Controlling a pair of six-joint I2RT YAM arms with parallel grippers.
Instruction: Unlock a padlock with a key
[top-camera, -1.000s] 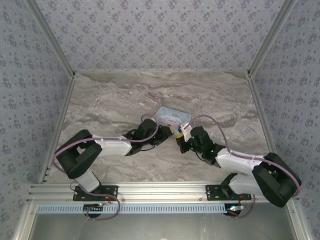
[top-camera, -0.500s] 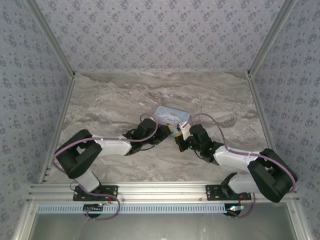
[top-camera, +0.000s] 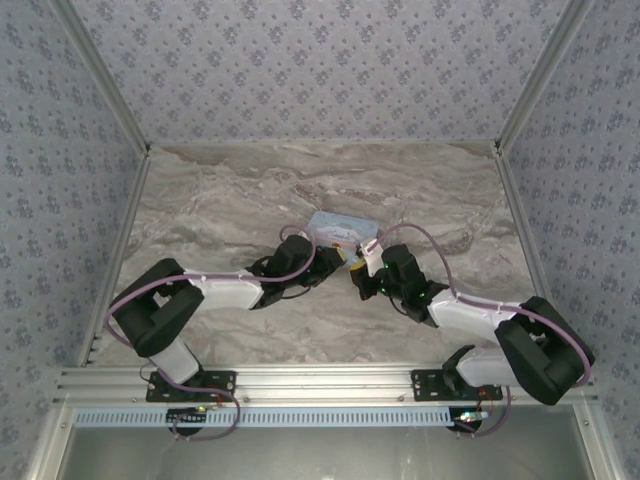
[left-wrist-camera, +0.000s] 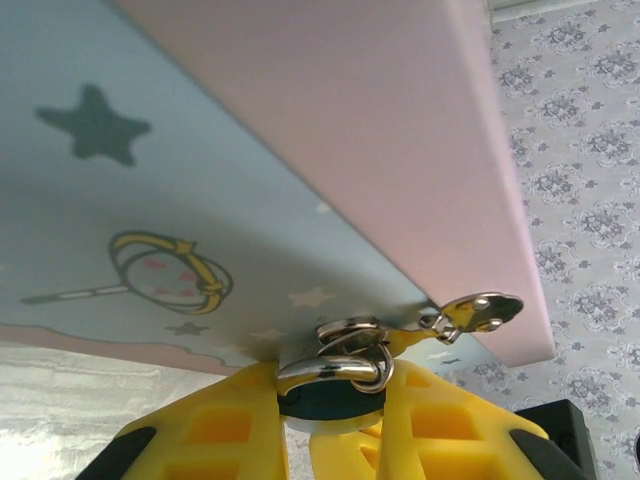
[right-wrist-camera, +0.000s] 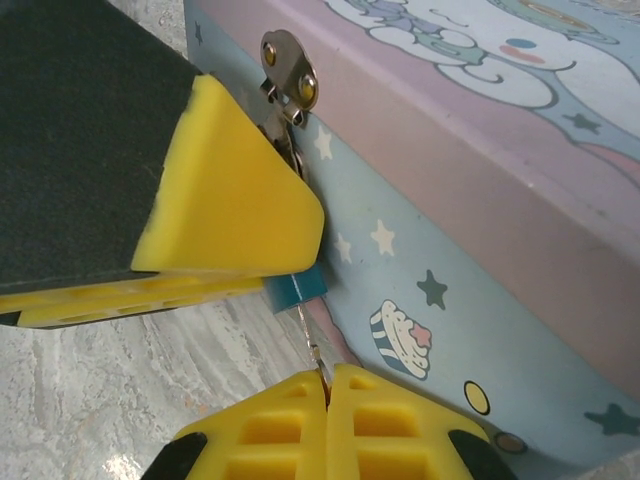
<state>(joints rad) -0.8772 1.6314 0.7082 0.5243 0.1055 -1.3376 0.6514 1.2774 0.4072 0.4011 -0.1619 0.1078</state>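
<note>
The small teal padlock (left-wrist-camera: 330, 403) hangs by its silvery shackle (left-wrist-camera: 340, 367) from the hasp of a light-blue cartoon tin (left-wrist-camera: 200, 200). My left gripper (left-wrist-camera: 333, 388) is shut on the padlock body, one yellow finger on each side. In the right wrist view the padlock (right-wrist-camera: 297, 289) pokes out under the left gripper's yellow finger (right-wrist-camera: 230, 200). The thin key (right-wrist-camera: 312, 338) runs from the padlock's underside down into my right gripper (right-wrist-camera: 327, 376), which is shut on it. From above, both grippers (top-camera: 340, 258) (top-camera: 357, 272) meet at the tin's near side.
The tin (top-camera: 340, 231) lies on the marble tabletop (top-camera: 220, 200) near its middle, with its metal hasp plate (right-wrist-camera: 288, 70) on the side facing the arms. Patterned walls enclose the table at the back and both sides.
My right gripper has shifted slightly toward the tin and the padlock. The left arm has stayed put, still holding the padlock.
</note>
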